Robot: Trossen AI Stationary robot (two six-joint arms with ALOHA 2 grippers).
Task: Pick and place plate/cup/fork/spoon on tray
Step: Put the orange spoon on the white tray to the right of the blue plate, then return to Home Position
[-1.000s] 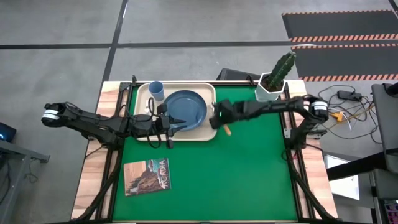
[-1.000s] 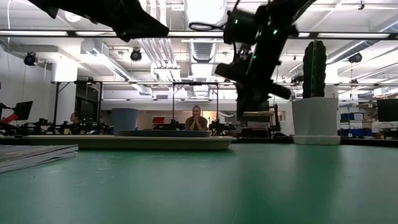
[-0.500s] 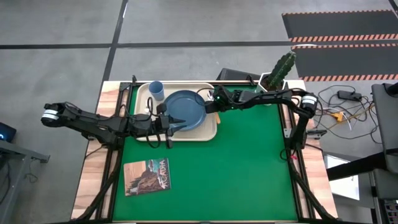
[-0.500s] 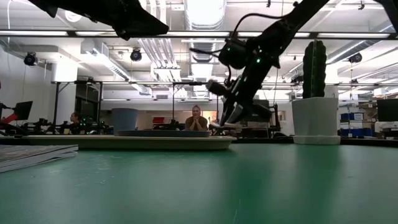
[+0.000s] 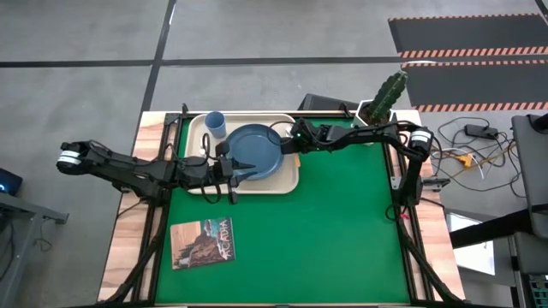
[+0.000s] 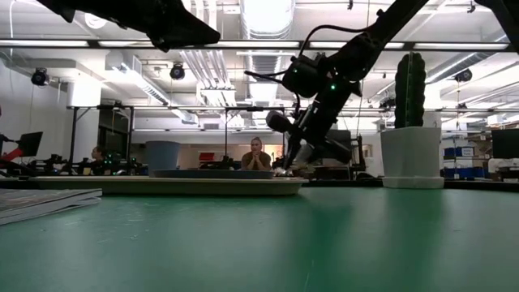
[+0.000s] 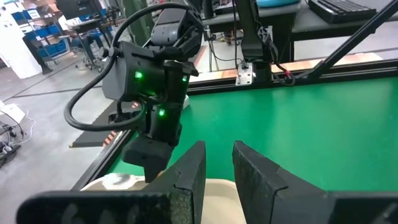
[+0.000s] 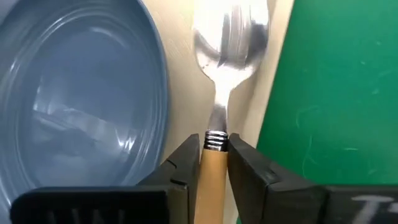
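The cream tray lies at the table's far left. On it stand the dark blue plate and the light blue cup. My right gripper is low over the tray's right edge, shut on the orange-handled spoon. The spoon's silver bowl is over the tray strip beside the plate. My left gripper hovers over the near side of the plate, open by a narrow gap, with nothing between its fingers. I see no fork. My right gripper pinches the spoon's orange handle between its two fingers, at the end by the metal collar. The fingers come from the table's right, slanting down, and lie across the spoon. The bowl sticks out to the far side of them; whether it touches the tray I cannot tell.
A white pot with a cactus stands at the far right corner. A picture-covered booklet lies near the front left. Green table spreads to the right of the tray. People show in the room beyond.
My right gripper has carried the spoon from the green table beside the tray toward the far-left, down to the tray's right edge. It has tipped from pointing steeply down to a flatter slant. My left arm has kept still.
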